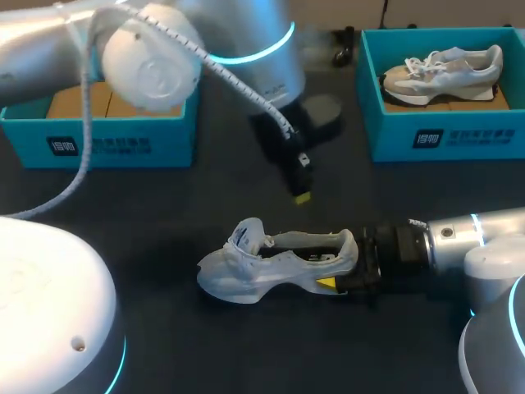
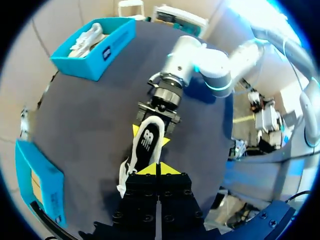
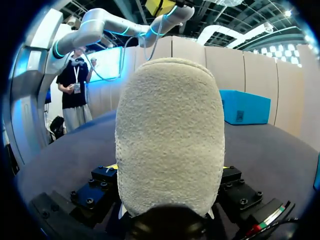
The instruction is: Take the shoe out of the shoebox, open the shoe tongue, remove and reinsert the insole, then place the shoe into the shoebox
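Right gripper (image 1: 335, 277) clamps the heel of the grey shoe (image 1: 262, 264), which stretches toe-first away from it across the dark table (image 1: 148, 213), while the left gripper (image 1: 302, 197), tips pressed shut and empty, hangs pointed at the shoe's opening.

Clamped in the right gripper (image 1: 344, 269), the shoe (image 3: 169, 135) shows a rough, nubby cloth heel. Under that gripper the table (image 1: 164, 222) is dark and matt; the gripper's body is matt black.
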Tool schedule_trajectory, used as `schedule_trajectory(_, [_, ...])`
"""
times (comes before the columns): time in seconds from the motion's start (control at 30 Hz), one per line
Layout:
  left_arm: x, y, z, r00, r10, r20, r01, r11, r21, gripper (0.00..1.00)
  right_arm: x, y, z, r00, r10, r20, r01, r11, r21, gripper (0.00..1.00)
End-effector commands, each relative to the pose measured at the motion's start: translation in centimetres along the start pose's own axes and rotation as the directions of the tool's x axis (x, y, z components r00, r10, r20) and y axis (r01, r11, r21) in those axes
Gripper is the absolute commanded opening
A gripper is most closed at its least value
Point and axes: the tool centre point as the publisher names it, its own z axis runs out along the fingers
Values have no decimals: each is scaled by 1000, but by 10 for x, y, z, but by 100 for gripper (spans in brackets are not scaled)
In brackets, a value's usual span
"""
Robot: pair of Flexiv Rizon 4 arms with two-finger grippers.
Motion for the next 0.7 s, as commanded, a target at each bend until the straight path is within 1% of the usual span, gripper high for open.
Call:
schedule_trajectory(0.03, [-5,-11,1,1000,0,-10,-2,974,-228,0,0,2,1,1000,1,-2,-1,1000,6,0])
schedule_trajectory(0.07, [-5,-11,1,1000,0,-10,-2,974,-228,0,0,2,1,1000,1,-2,-1,1000,6,0])
schedule_trajectory(0.1, [-5,-11,1,999,43,7,-41,973,-229,0,0,2,1,1000,1,-2,-1,1000,6,0])
schedule_trajectory(0.23, [-4,-14,3,986,163,24,-153,959,-237,0,0,2,1,1000,1,-2,-1,1000,6,0])
schedule_trajectory(0.33, [-4,-13,13,972,237,9,-228,943,-241,0,0,2,1,1000,1,-2,-1,1000,6,0])
schedule_trajectory(0.43, [-7,-7,29,948,318,-25,-313,915,-254,0,0,2,1,1000,1,-2,-1,1000,6,0])
schedule_trajectory(0.7, [-7,-7,29,948,318,-25,-313,915,-254,0,0,2,1,1000,1,-2,-1,1000,6,0])
